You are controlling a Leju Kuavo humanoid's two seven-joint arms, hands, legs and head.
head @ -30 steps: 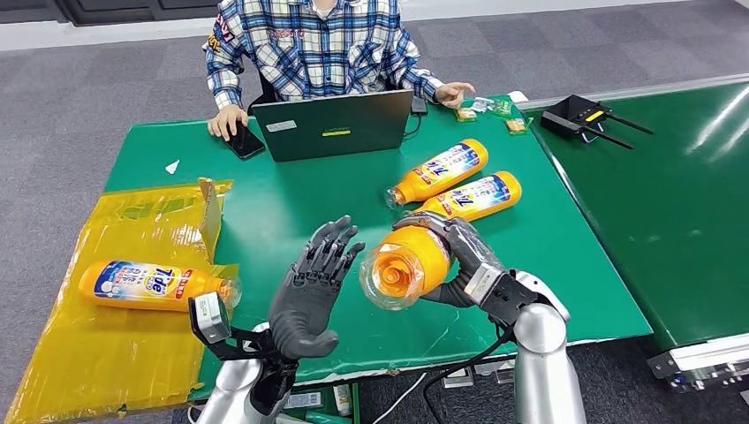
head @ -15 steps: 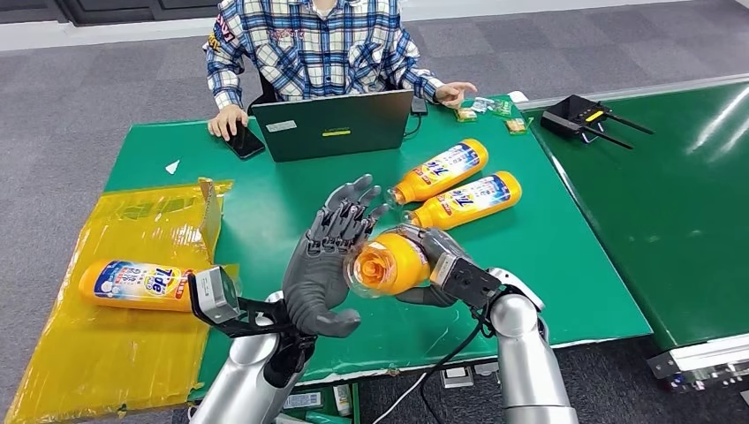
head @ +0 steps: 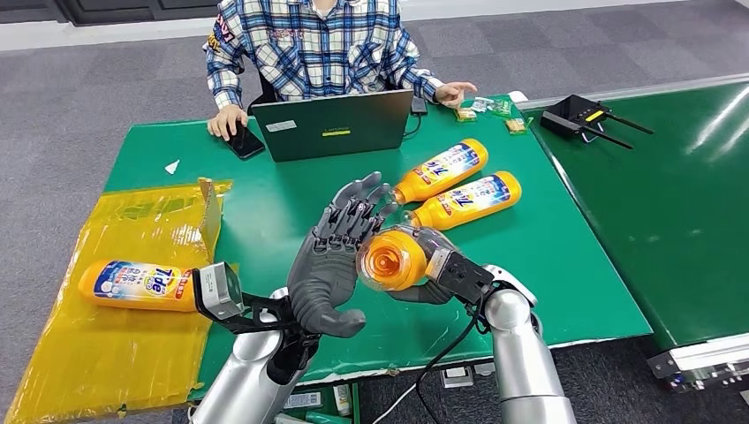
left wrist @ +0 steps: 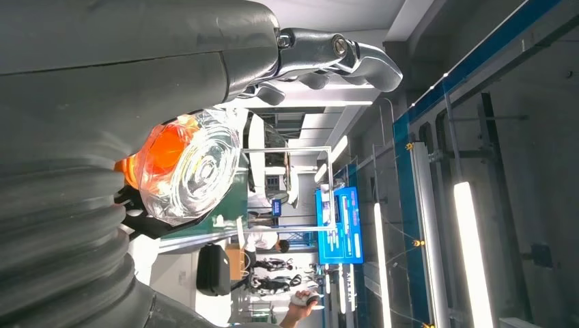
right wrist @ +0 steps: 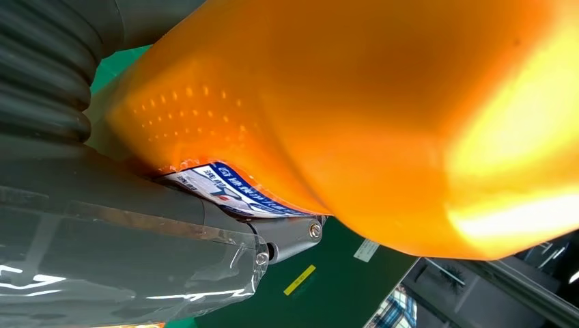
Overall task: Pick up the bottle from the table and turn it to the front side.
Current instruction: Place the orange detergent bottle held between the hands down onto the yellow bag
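Note:
My right hand [head: 442,265] grips an orange Tide bottle [head: 393,259] lifted off the green table [head: 265,221], its clear cap end pointing toward my head camera. The right wrist view is close on the bottle [right wrist: 382,116], with a strip of its blue label showing by my right hand [right wrist: 102,219]. My left hand [head: 331,261] is raised beside the bottle with fingers spread, palm toward it, close to or touching its side. From the left wrist, the bottle's clear cap [left wrist: 184,171] sits right next to my left hand [left wrist: 102,102].
Two more Tide bottles [head: 442,170] [head: 468,199] lie on the table behind my hands. Another one [head: 141,284] lies on a yellow plastic sheet [head: 88,353] at the left. A person sits behind a laptop [head: 340,124]. A black router [head: 578,117] stands at the right.
My right hand has brought the bottle left and down toward my left hand. My left hand has risen and moved in beside the bottle.

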